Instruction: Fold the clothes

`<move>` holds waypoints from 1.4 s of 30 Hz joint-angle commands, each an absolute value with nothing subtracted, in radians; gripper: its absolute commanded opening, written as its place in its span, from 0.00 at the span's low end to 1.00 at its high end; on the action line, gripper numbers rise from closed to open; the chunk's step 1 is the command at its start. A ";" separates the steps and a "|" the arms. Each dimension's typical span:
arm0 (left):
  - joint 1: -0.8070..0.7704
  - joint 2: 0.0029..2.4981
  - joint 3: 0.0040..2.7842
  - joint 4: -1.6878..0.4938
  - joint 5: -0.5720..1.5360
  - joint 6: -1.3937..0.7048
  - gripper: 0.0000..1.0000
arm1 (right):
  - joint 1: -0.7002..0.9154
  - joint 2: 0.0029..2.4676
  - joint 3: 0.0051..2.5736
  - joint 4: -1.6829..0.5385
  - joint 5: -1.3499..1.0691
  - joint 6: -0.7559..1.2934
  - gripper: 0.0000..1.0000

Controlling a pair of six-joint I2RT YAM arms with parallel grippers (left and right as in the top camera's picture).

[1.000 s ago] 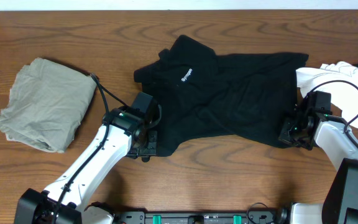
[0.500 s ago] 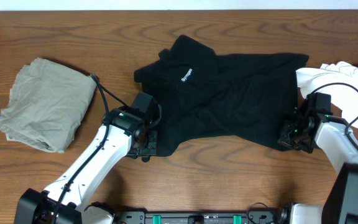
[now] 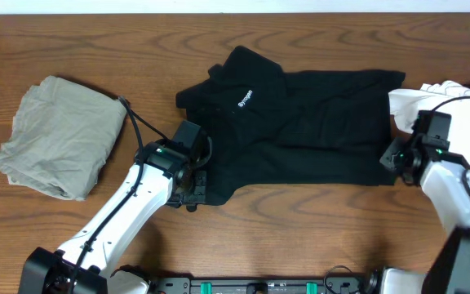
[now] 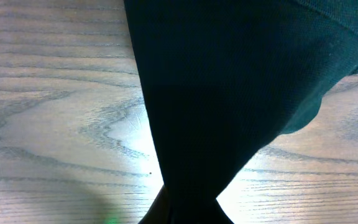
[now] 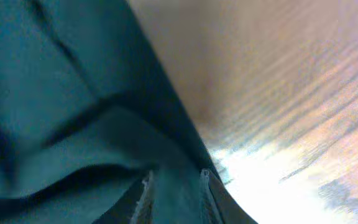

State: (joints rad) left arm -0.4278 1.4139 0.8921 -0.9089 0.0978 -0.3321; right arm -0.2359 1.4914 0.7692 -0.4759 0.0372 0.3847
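The left end effector [image 3: 192,186] stays clenched on the near-left corner of the black garment [image 3: 300,122]. The right end effector [image 3: 400,157], grip unclear, has drawn the near hem straight toward the right edge of the bench [image 3: 300,237], flattening it for folding.

This is looking like a robotics lab: two robot arms [image 3: 129,208] are standing on a black rail [image 3: 259,286] at a wooden table [image 3: 300,233], cables [image 3: 137,131] trailing, with clothes [image 3: 317,122] lying as test pieces.
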 commanded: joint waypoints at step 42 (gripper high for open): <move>-0.427 1.422 0.891 -0.907 0.089 -0.319 0.06 | -0.289 1.678 0.714 -0.489 -0.004 0.395 0.40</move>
